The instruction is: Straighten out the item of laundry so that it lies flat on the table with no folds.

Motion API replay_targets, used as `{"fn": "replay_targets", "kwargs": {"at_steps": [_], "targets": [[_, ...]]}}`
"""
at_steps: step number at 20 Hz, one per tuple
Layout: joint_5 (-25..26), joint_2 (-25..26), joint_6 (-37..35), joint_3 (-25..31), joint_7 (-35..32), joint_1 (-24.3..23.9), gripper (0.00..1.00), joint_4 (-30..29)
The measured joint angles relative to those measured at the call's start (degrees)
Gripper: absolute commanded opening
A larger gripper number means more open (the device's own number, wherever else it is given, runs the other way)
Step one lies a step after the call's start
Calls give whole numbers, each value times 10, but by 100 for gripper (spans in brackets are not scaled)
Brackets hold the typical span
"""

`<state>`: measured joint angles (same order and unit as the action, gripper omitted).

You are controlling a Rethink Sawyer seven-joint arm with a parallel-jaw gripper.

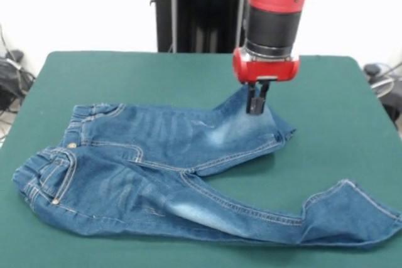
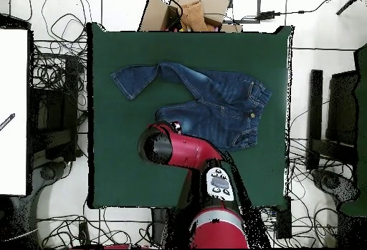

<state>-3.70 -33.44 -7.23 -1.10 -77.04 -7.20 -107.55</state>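
The blue denim jeans lie on the dark green table, waistband at the left, legs running right. The near leg reaches the right front and its cuff is turned over. The far leg ends under my gripper, which is shut on the fabric there, with the cloth drawn up into a small peak. In the overhead view the jeans lie on the far half of the table. The red arm covers the gripper there.
The black pedestal stands behind the table's far edge. In the overhead view a cardboard box sits beyond the table, a white board lies at the left, and cables run around the sides.
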Motion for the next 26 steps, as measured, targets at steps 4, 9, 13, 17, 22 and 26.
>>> {"fn": "replay_targets", "kwargs": {"at_steps": [4,9,13,17,22,26], "targets": [[-10,0,10,0,0,1,0,0],[-23,0,20,-2,-5,10,0,0],[-29,0,25,-2,-16,15,0,-1],[-37,-4,26,-4,-25,23,0,-9],[-40,-15,26,-12,-26,34,0,-24],[-40,-16,26,-17,-26,33,0,-30]]}}
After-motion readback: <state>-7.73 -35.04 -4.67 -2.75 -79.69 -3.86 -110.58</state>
